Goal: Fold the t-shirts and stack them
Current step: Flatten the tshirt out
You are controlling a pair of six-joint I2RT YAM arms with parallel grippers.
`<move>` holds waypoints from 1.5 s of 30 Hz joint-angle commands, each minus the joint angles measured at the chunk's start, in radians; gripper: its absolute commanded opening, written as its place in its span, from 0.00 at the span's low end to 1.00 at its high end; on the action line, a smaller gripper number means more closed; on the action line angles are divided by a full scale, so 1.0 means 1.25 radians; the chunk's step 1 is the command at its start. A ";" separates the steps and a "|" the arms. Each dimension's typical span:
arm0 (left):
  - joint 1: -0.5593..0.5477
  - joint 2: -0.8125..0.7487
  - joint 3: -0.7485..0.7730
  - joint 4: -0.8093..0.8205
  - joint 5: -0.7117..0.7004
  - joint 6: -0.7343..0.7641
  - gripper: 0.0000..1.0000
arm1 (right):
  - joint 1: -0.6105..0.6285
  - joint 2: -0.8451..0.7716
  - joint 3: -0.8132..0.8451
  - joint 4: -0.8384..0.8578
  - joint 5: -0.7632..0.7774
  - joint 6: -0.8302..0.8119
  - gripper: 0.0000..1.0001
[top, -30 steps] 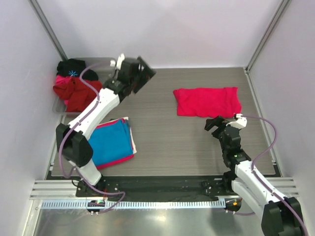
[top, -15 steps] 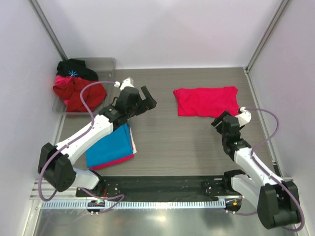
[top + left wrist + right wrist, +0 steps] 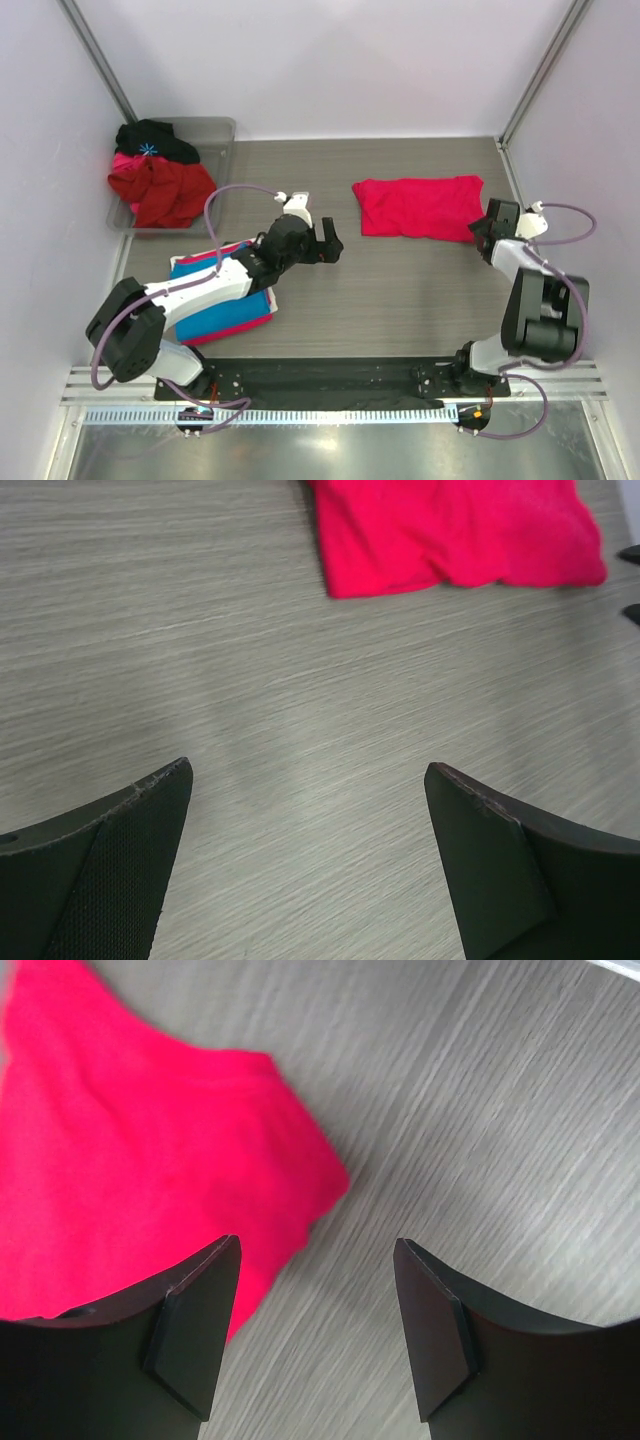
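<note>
A bright crimson-pink t-shirt (image 3: 420, 206) lies folded into a strip at the back right of the table; it also shows in the left wrist view (image 3: 455, 532) and the right wrist view (image 3: 130, 1150). A folded bright blue t-shirt (image 3: 222, 298) lies on a pink-red one (image 3: 238, 327) at the front left. My left gripper (image 3: 328, 243) is open and empty over bare table, between the stack and the crimson shirt. My right gripper (image 3: 489, 225) is open and empty, right at the crimson shirt's near right corner.
A clear bin (image 3: 220, 133) at the back left holds a heap of dark red (image 3: 160, 190), pink and black (image 3: 152, 136) clothes. Metal frame posts stand at the back corners. White walls close in the left, back and right sides.
My left arm swung down from the bin area and reached right past the blue stack. My right gripper moved back and right to the crimson shirt's corner.
</note>
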 commanded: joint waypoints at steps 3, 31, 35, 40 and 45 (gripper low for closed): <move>0.003 -0.072 -0.049 0.128 0.008 0.039 0.99 | -0.016 0.120 0.103 -0.022 -0.022 0.023 0.68; -0.010 -0.102 -0.035 0.091 -0.014 0.048 0.99 | 0.140 -0.175 0.295 -0.141 0.057 -0.136 0.01; -0.040 -0.082 -0.023 0.091 -0.029 0.065 0.99 | 0.155 -0.247 0.462 -0.203 -0.097 -0.149 0.01; -0.098 -0.026 0.014 0.086 -0.034 0.106 0.99 | 0.214 -0.271 0.597 -0.289 -0.190 -0.151 0.01; -0.160 0.016 0.051 0.089 -0.041 0.174 0.99 | 0.230 -0.269 0.663 -0.344 -0.242 -0.130 0.01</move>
